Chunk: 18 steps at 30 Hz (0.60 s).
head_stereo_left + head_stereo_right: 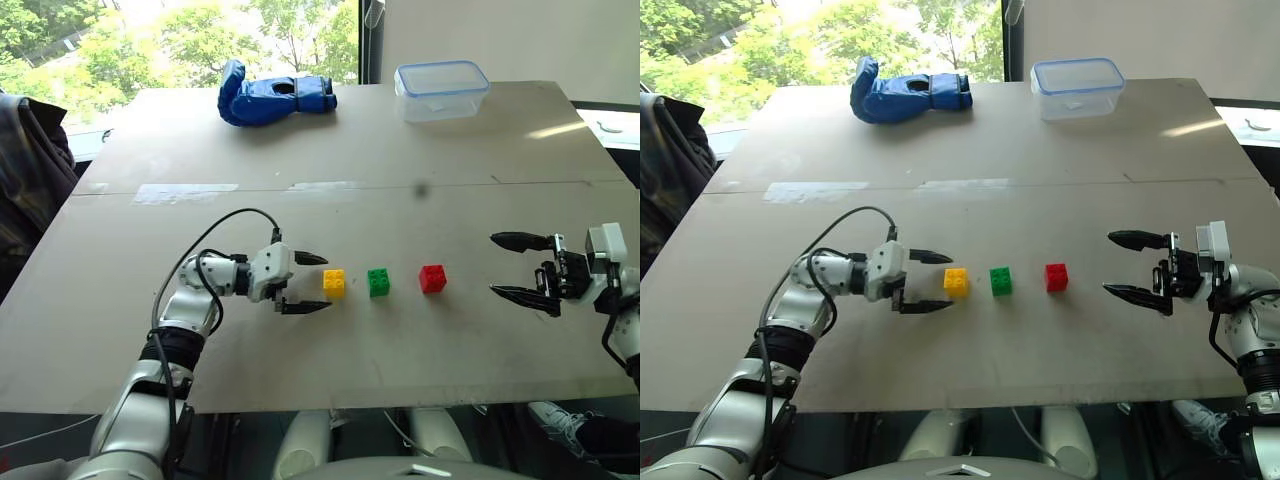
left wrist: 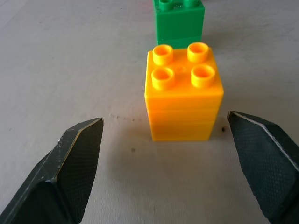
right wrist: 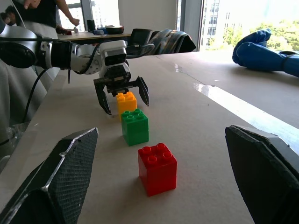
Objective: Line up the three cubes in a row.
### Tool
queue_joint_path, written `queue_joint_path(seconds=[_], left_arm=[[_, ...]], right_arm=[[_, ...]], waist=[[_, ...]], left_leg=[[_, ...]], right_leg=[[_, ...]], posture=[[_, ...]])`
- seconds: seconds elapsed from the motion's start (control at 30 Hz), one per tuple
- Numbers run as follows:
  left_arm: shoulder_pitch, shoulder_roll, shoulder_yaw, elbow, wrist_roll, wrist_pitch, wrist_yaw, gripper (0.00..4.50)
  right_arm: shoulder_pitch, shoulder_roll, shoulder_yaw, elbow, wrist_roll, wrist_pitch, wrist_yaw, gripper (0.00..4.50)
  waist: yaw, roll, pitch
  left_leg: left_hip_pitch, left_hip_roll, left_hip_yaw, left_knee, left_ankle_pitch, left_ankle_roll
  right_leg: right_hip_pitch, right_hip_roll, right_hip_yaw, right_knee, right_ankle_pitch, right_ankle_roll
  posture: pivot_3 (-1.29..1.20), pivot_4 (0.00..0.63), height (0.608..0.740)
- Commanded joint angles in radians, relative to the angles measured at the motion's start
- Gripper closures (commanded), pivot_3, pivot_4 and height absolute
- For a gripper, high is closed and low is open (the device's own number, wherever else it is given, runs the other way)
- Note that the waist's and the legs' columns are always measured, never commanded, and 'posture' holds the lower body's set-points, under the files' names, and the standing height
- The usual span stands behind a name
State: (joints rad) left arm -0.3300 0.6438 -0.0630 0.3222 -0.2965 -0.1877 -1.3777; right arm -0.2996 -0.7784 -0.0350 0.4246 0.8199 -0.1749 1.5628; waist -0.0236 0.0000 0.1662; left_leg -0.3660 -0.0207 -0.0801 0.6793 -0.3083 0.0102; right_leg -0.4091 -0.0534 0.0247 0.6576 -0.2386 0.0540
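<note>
Three studded cubes stand in a row near the table's front: yellow cube point(image 1: 334, 283), green cube point(image 1: 379, 281), red cube point(image 1: 432, 278), with small gaps between them. My left gripper point(image 1: 313, 283) is open just left of the yellow cube point(image 2: 183, 92), its fingertips either side of the cube's near face without touching. To the right of the red cube point(image 3: 157, 167), my right gripper point(image 1: 505, 266) hovers open and empty, pointing left along the row.
A blue glove point(image 1: 270, 95) lies at the table's far left-centre and a clear lidded container point(image 1: 441, 90) at the far right-centre. The beige table point(image 1: 330, 200) has a seam and tape strip across its middle. A person stands far off in the right wrist view.
</note>
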Motion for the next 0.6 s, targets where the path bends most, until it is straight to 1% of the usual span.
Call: queue_joint_path(seconds=[0.03,0.13,0.2,0.27,0.3,0.4,0.5,0.6], left_arm=[[0.148,0.083,0.110,-0.236,-0.104,0.102,0.024,0.14],[0.342,0.114,0.203,-0.410,-0.169,0.198,0.097,0.14],[0.483,0.089,0.258,-0.510,-0.194,0.265,0.191,0.14],[0.625,0.029,0.270,-0.590,-0.147,0.289,0.315,0.14],[0.664,0.007,0.267,-0.611,-0.110,0.285,0.363,0.14],[0.726,-0.043,0.262,-0.656,-0.032,0.278,0.480,0.14],[0.765,-0.104,0.258,-0.706,-0.012,0.309,0.587,0.14],[0.796,-0.118,0.216,-0.742,0.012,0.311,0.602,0.14]], right_arm=[[0.019,-0.017,-0.040,-0.013,0.005,-0.012,0.052,0.00],[0.050,-0.007,-0.059,-0.013,0.000,-0.010,0.052,0.00],[0.074,0.018,-0.089,-0.002,-0.020,-0.018,0.050,0.00],[0.145,0.042,-0.111,-0.012,-0.062,-0.039,0.001,0.00],[0.177,0.048,-0.115,-0.024,-0.089,-0.048,-0.026,0.00],[0.251,0.075,-0.139,-0.073,-0.123,-0.044,-0.066,0.00],[0.316,0.103,-0.156,-0.105,-0.164,-0.067,-0.108,0.00],[0.343,0.117,-0.168,-0.115,-0.190,-0.070,-0.133,0.00]], waist=[[0.003,0.000,0.000],[0.007,0.001,0.001],[0.010,0.001,0.001],[0.014,0.001,0.001],[0.018,0.001,0.001],[0.032,0.001,0.001],[0.032,0.003,0.000],[0.030,0.001,0.000]], left_leg=[[-0.001,0.000,0.000,0.000,0.000,0.000],[-0.001,0.001,0.001,-0.001,0.000,0.000],[0.000,0.001,0.001,-0.001,0.000,0.000],[0.001,0.001,0.001,-0.002,0.000,0.000],[0.002,0.001,0.001,-0.002,-0.001,0.001],[0.002,0.001,0.000,-0.003,-0.001,0.001],[0.005,0.001,0.003,-0.003,0.000,0.000],[0.007,0.001,0.004,-0.003,0.000,0.000]], right_leg=[[-0.001,-0.001,0.000,0.000,0.000,0.000],[-0.002,-0.002,0.001,0.000,0.000,0.000],[-0.001,-0.003,0.002,0.000,0.000,0.000],[0.001,-0.003,0.003,0.000,0.000,0.000],[0.002,-0.003,0.003,-0.001,0.000,0.000],[0.002,-0.003,0.002,-0.003,0.000,0.000],[0.003,-0.001,0.003,-0.001,0.000,-0.001],[0.005,0.001,0.003,-0.001,-0.001,0.000]], posture=[[0.00,0.150,0.740],[0.00,0.150,0.740],[0.00,0.150,0.740],[0.00,0.150,0.740],[0.00,0.150,0.740],[0.00,0.150,0.740],[0.00,0.150,0.740],[0.00,0.150,0.740]])
